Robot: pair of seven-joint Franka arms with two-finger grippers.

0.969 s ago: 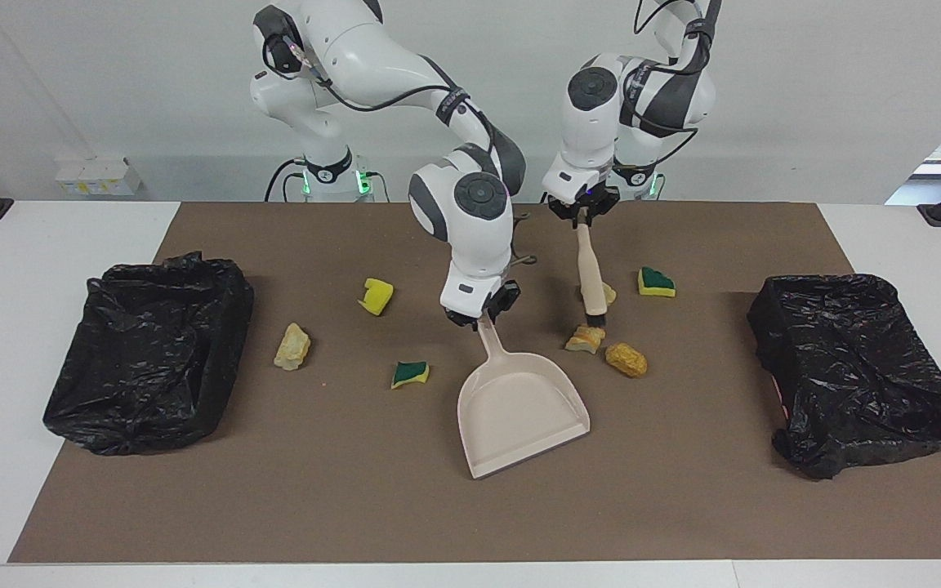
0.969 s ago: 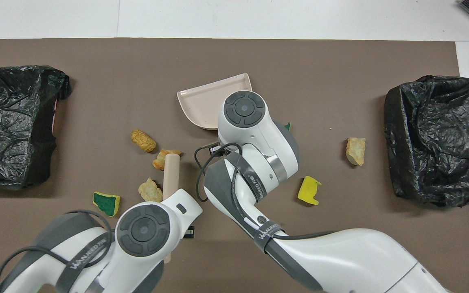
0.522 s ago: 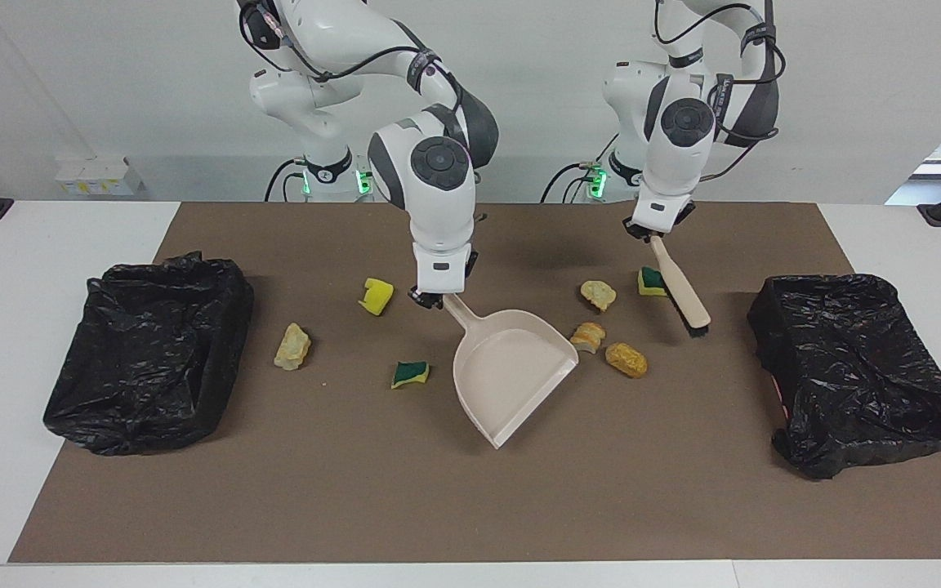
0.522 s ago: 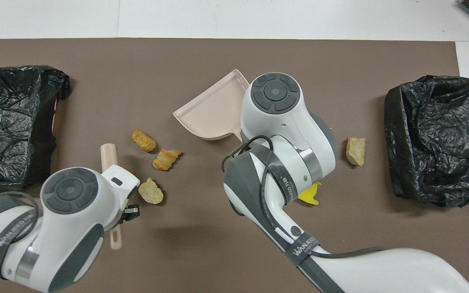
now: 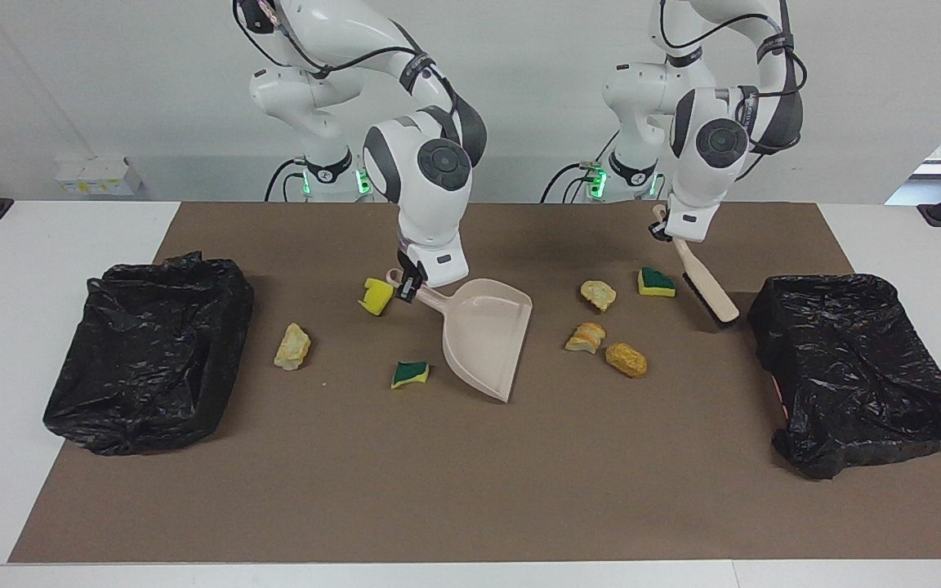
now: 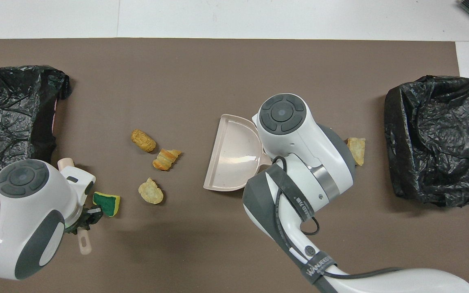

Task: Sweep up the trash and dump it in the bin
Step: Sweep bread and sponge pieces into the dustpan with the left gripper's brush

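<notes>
My right gripper [image 5: 407,286] is shut on the handle of the beige dustpan [image 5: 483,335]. The pan is tilted, its mouth turned toward the left arm's end; it also shows in the overhead view [image 6: 230,162]. My left gripper [image 5: 671,233] is shut on the beige brush [image 5: 707,286], which slants down beside a green-faced sponge bit [image 5: 655,282]. Between pan and brush lie a tan chunk [image 5: 598,294], a bread chunk [image 5: 586,336] and a golden chunk [image 5: 626,359]. A yellow sponge bit [image 5: 376,296], a green-faced bit [image 5: 410,374] and a tan chunk [image 5: 292,346] lie toward the right arm's end.
Two bins lined with black bags stand on the brown mat, one at the right arm's end [image 5: 152,351] and one at the left arm's end [image 5: 854,367]. The brush bristles are close to the bin at the left arm's end.
My right gripper has swung the dustpan toward the right arm's end and turned its mouth toward the chunks. My left gripper has carried the brush toward the bin at the left arm's end.
</notes>
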